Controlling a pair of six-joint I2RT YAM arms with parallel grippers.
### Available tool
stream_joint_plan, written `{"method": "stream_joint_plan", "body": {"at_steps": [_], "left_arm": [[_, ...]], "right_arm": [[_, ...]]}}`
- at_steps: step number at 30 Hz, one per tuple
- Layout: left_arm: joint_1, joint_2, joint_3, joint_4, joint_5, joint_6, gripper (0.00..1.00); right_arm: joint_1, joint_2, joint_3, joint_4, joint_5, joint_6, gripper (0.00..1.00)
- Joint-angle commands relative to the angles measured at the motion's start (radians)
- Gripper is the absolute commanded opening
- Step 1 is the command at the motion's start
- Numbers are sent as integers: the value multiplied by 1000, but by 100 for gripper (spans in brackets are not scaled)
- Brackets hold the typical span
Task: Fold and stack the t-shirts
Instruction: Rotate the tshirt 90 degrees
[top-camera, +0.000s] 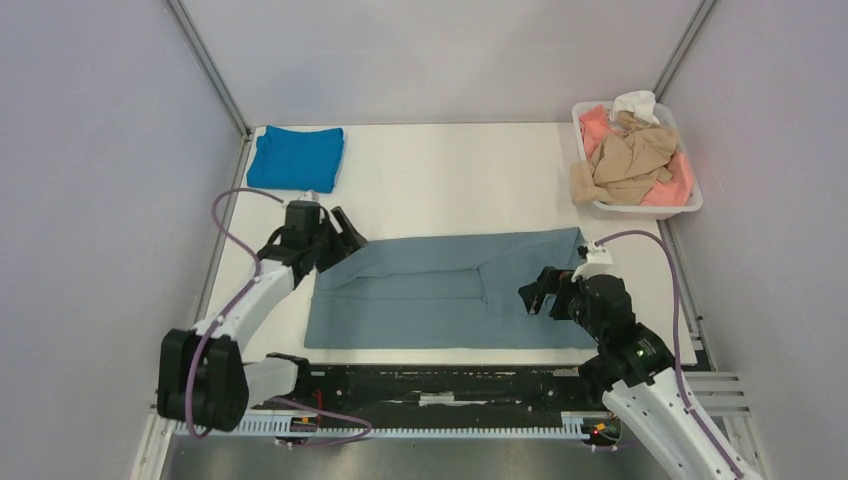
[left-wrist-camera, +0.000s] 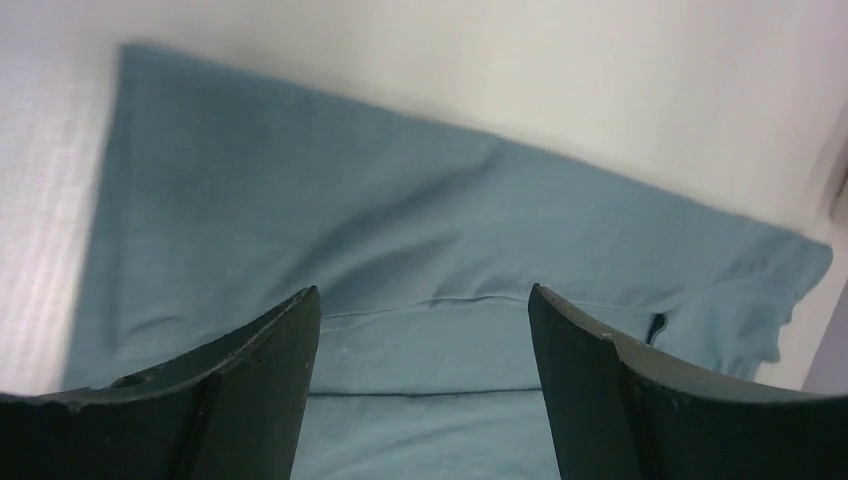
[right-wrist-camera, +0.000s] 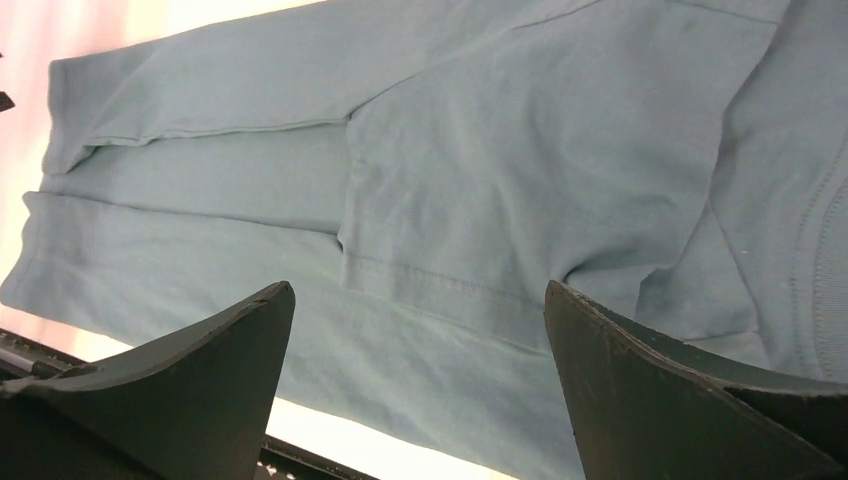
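A dusty grey-blue t-shirt (top-camera: 440, 290) lies flat on the white table, partly folded lengthwise. It also fills the left wrist view (left-wrist-camera: 420, 240) and the right wrist view (right-wrist-camera: 500, 180). My left gripper (top-camera: 345, 238) is open and empty over the shirt's far left corner. My right gripper (top-camera: 538, 292) is open and empty above the shirt's right end. A bright blue t-shirt (top-camera: 296, 157) lies folded at the far left. Tan (top-camera: 625, 160), salmon-pink (top-camera: 675, 187) and white (top-camera: 635, 103) shirts lie crumpled in the tub.
A white plastic tub (top-camera: 640, 208) stands at the far right corner. Grey walls enclose the table on the left, back and right. A black rail (top-camera: 450, 385) runs along the near edge between the arm bases.
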Motion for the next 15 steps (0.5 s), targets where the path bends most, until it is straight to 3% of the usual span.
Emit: {"method": "stream_joint_plan", "body": {"at_steps": [1,9,15], "left_arm": [[-86,177,93,97,88,0,82],[-106,369,85,113,11,5,82],[-106,399,28,77,-73,-24,83]], "right_arm": [[6,152,145,33,75,-36,98],[5,394,4,222,59,70,98],[-2,579,-79,290,219,122,98]]}}
